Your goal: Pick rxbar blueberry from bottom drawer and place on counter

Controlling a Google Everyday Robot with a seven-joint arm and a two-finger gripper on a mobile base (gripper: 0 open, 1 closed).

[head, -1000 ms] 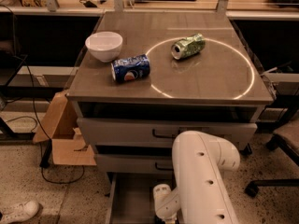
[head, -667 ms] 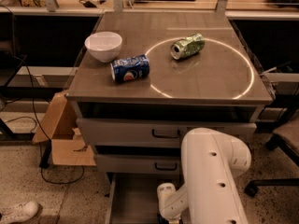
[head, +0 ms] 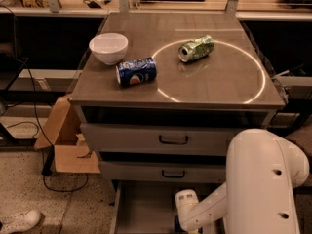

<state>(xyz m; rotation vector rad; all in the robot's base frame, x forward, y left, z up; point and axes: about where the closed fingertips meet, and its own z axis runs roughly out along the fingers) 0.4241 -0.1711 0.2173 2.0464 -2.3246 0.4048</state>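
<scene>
Open bottom drawer [head: 141,208] shows bare grey floor on its left; rxbar blueberry is not visible in it, so its bearing and long axis from the gripper [head: 181,226] cannot be read, and it is probably hidden under the arm. The gripper hangs inside the drawer, right of its middle, cut by the frame edge; spread or closed, cannot tell. Since a second ago the white arm housing [head: 263,179] has swung right of the drawer.
</scene>
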